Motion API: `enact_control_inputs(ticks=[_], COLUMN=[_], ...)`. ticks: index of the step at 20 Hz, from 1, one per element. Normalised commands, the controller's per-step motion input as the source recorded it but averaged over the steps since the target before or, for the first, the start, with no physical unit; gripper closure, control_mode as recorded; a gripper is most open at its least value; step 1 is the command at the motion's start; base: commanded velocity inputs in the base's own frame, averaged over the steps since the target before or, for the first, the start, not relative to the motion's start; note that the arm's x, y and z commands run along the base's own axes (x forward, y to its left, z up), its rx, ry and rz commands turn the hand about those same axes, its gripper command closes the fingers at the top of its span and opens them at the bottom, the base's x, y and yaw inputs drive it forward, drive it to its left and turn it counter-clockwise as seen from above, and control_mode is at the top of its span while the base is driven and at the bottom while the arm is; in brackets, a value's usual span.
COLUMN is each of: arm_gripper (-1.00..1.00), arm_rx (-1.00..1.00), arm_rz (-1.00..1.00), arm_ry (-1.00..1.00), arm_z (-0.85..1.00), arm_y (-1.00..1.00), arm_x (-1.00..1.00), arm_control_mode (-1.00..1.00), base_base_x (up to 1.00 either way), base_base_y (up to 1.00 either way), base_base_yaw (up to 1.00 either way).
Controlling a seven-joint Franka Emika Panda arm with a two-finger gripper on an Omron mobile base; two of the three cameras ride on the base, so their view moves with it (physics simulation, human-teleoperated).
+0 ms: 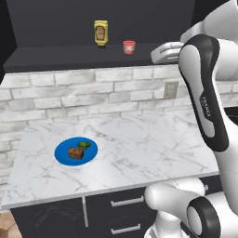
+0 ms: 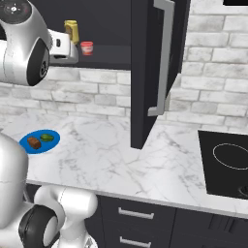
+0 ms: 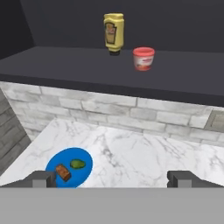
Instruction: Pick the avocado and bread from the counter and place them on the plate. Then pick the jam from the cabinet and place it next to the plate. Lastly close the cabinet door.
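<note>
The blue plate (image 1: 62, 155) lies at the left of the white marble counter (image 1: 139, 144). On it sit the brown bread (image 1: 76, 153) and the dark green avocado (image 1: 84, 144), side by side. The red jam (image 3: 143, 58) stands upright on the shelf of the black cabinet (image 1: 69, 56), to the right of a yellow bottle. My gripper (image 3: 113, 178) is open and holds nothing. It hovers high over the counter, level with the shelf and short of the jam (image 1: 129, 47). The cabinet door (image 2: 145, 72) stands open, swung out over the counter.
A taller yellow bottle (image 3: 113, 33) stands just left of the jam on the shelf. The open door's metal bar handle (image 2: 162, 58) juts out to the right of my hand. A black cooktop (image 2: 227, 162) is set into the counter at far right. Dark drawers run below.
</note>
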Motion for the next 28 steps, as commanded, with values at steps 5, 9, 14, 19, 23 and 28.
enact_control_inputs(ticks=[5, 9, 14, 19, 23, 28], arm_gripper=[-1.00, -1.00, -1.00, -1.00, -1.00, -1.00], arm_rx=[0.00, 0.00, 0.00, 0.00, 0.00, -0.02], arm_rz=[0.00, 0.00, -0.01, -0.03, -0.04, -0.03], arm_ry=[0.00, 0.00, 0.01, 0.01, 0.02, 0.05], arm_z=[0.00, 0.00, 0.00, 0.00, 0.00, -0.04], arm_y=[0.00, 0.00, 0.00, 0.00, 0.00, 0.00], arm_x=[0.31, 0.26, 0.25, 0.17, 0.18, 0.24], arm_control_mode=[-1.00, -1.00, -1.00, -1.00, -1.00, -1.00], base_base_x=[0.00, 0.00, 0.00, 0.00, 0.00, 0.00], base_base_y=[0.00, 0.00, 0.00, 0.00, 0.00, 0.00], base_base_yaw=[0.00, 0.00, 0.00, 0.00, 0.00, 0.00])
